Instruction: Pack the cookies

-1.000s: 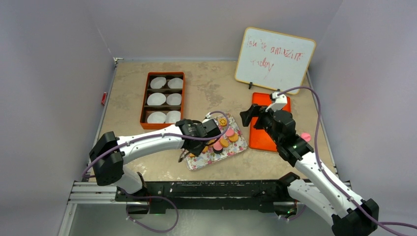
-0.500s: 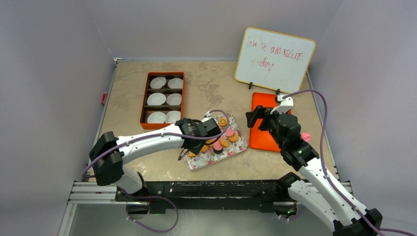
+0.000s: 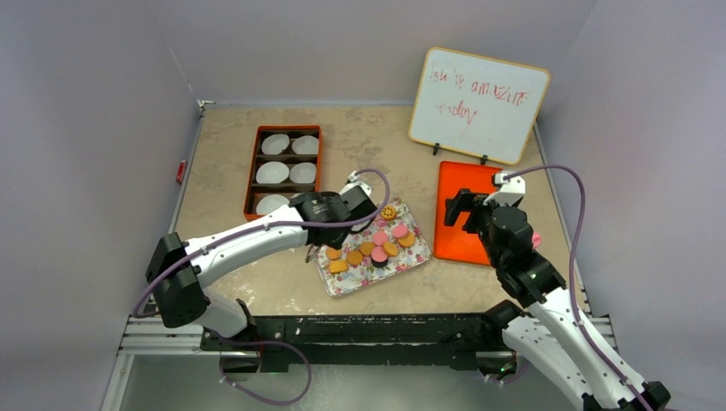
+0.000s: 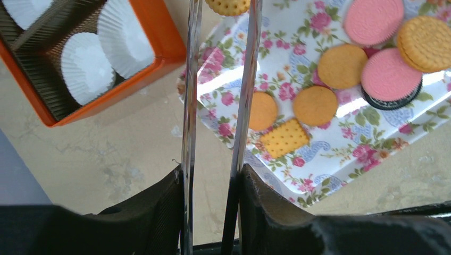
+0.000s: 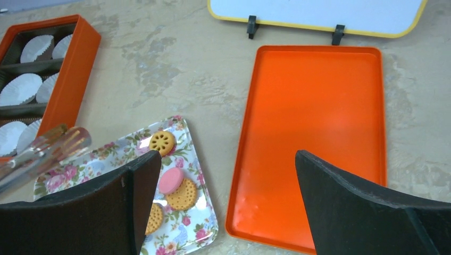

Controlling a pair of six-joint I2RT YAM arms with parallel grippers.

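Several cookies point(image 3: 379, 248), tan, pink, one square and one yellow patterned, lie on a floral tray point(image 3: 409, 262); they also show in the left wrist view point(image 4: 340, 66) and the right wrist view point(image 5: 181, 194). My left gripper point(image 3: 325, 229) point(image 4: 211, 175) is shut on metal tongs point(image 4: 245, 79) over the tray's left corner. A round tan cookie point(image 4: 228, 5) sits between the tong blades at the frame's top edge. My right gripper point(image 3: 454, 208) point(image 5: 227, 159) is open and empty above the left part of a flat orange tray point(image 5: 319, 133).
An orange box point(image 3: 318, 167) holding white paper cups point(image 3: 272, 173) stands left of the floral tray, close to the tongs point(image 5: 48, 146). A whiteboard point(image 3: 479, 103) stands at the back right. A small pink round thing point(image 3: 535, 238) lies right of the orange tray.
My left gripper has lifted and moved straight toward the back, uncovering the cookies at the tray's left end. My right gripper has drawn back to the right.
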